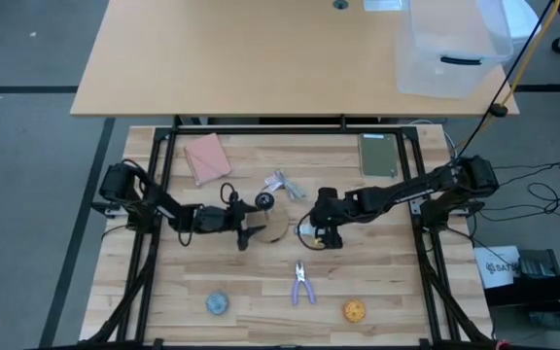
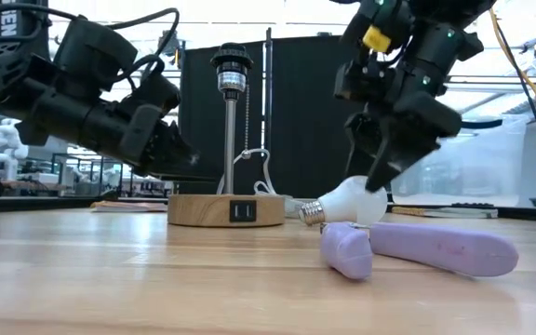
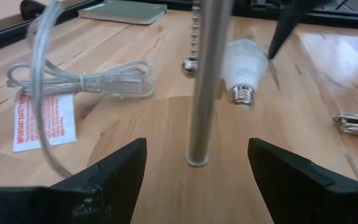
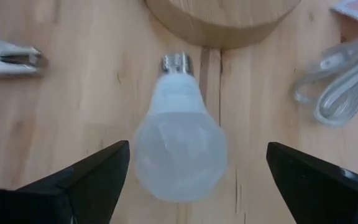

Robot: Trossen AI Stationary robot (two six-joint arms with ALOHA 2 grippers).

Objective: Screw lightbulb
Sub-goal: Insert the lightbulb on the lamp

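Observation:
The white lightbulb [image 4: 179, 143] lies on its side on the table, its silvery screw base [image 4: 177, 63] pointing at the lamp's round wooden base [image 2: 226, 209]. My right gripper [image 4: 197, 149] is open and points down over the bulb's round end, one finger on each side and clear of it; it also shows in the low view [image 2: 384, 177]. My left gripper [image 3: 197, 155] is open and low over the wooden base, its fingers standing on either side of the lamp's metal pole [image 3: 204, 93] without touching it. The socket [image 2: 231, 65] tops the pole.
Purple-handled pliers [image 2: 417, 247] lie near the bulb on the near side. A coiled clear cord with a red-and-white tag [image 3: 79, 84] lies by the lamp. A pink pad [image 1: 205, 158], a green notebook [image 1: 378, 156], a blue-grey ball [image 1: 218, 303] and an orange ball [image 1: 355, 310] lie around.

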